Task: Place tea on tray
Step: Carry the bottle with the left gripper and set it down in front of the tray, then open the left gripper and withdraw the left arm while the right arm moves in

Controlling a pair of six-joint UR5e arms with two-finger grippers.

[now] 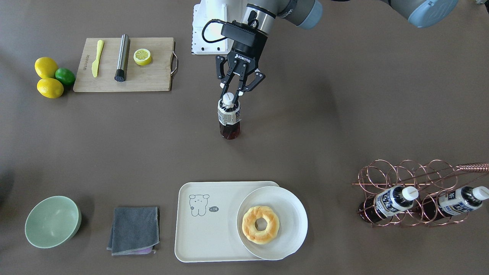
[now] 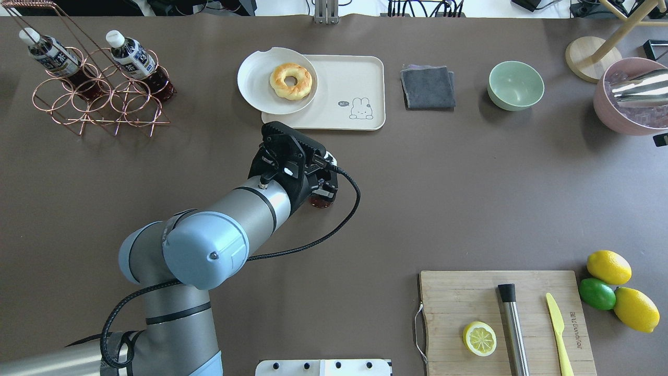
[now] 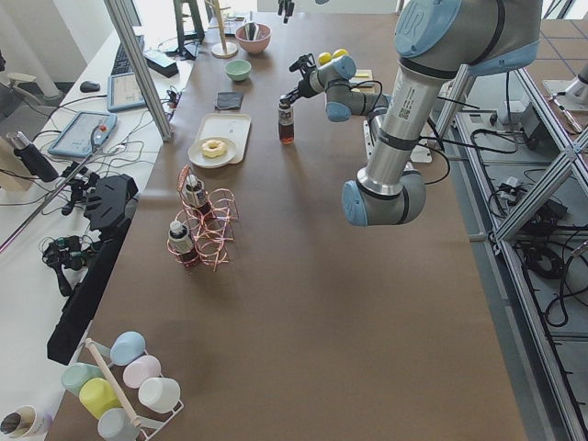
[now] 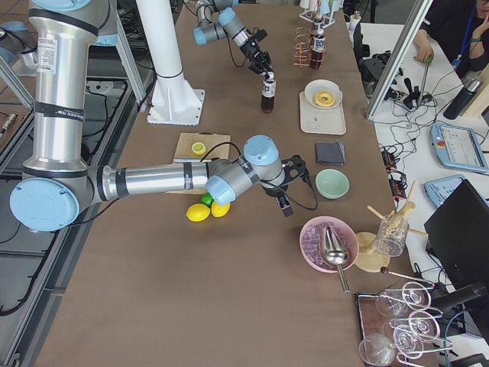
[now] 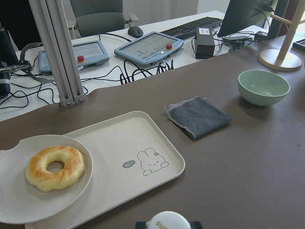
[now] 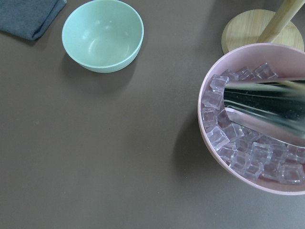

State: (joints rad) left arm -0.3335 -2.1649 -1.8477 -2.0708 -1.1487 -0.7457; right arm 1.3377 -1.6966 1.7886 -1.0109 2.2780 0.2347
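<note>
Three alike bottles are on the table (image 1: 344, 114): one tea (image 1: 229, 114) stands well apart from the tray (image 1: 214, 236), and two other bottles (image 1: 391, 201) (image 1: 460, 200) lie in one wire rack (image 1: 382, 184). There are also one plate (image 1: 294, 217), one doughnut (image 1: 250, 225), one cloth (image 1: 134, 229), two bowls (image 1: 51, 221), one cutting board (image 1: 153, 78), two whole lemons (image 1: 46, 67) (image 1: 50, 88), one lime (image 1: 65, 76) and one lemon half (image 1: 142, 56).

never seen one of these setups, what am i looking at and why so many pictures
It is one moment seen by six cameras. The machine is a robot with two arms at a table. Two cameras look down, one from behind the robot, one facing it; two look along the table from its ends; one rides on each wrist. The left arm has its jaws closed on the cap of a small upright bottle of tea, mid-table. Nearby is the cream tray, with a doughnut on a plate resting partly on it. Also there: a grey cloth, green bowl, cutting board, lemons, and a copper rack with two more bottles. The right arm has a camera that sees a pink bowl of ice.
</note>
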